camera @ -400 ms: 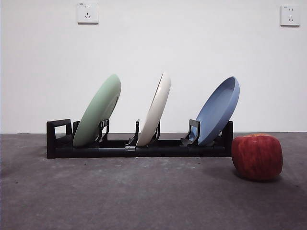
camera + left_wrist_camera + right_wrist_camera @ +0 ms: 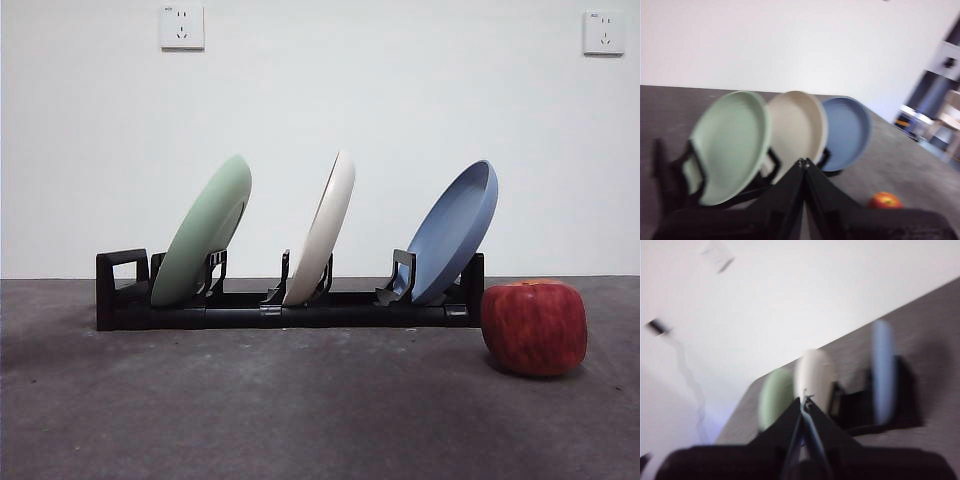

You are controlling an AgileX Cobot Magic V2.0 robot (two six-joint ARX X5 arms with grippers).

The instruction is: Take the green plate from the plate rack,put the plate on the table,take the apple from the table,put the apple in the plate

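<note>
The green plate (image 2: 205, 234) leans in the left slot of the black plate rack (image 2: 270, 308), which lies across the table (image 2: 300, 410). To the right of the rack, the red apple (image 2: 534, 327) rests on the table. In the left wrist view the green plate (image 2: 730, 145) is nearest, with my left gripper (image 2: 803, 162) shut, empty and apart from it, and the apple (image 2: 885, 201) shows small beyond. My right gripper (image 2: 804, 400) is shut, empty and far from the rack; its blurred view shows the blue plate (image 2: 774, 397) edge-on. Neither gripper appears in the front view.
A cream-white plate (image 2: 322, 230) stands in the rack's middle slot and a blue plate (image 2: 455, 232) in its right slot, close to the left of the apple. A white wall with two sockets (image 2: 182, 26) rises behind the table.
</note>
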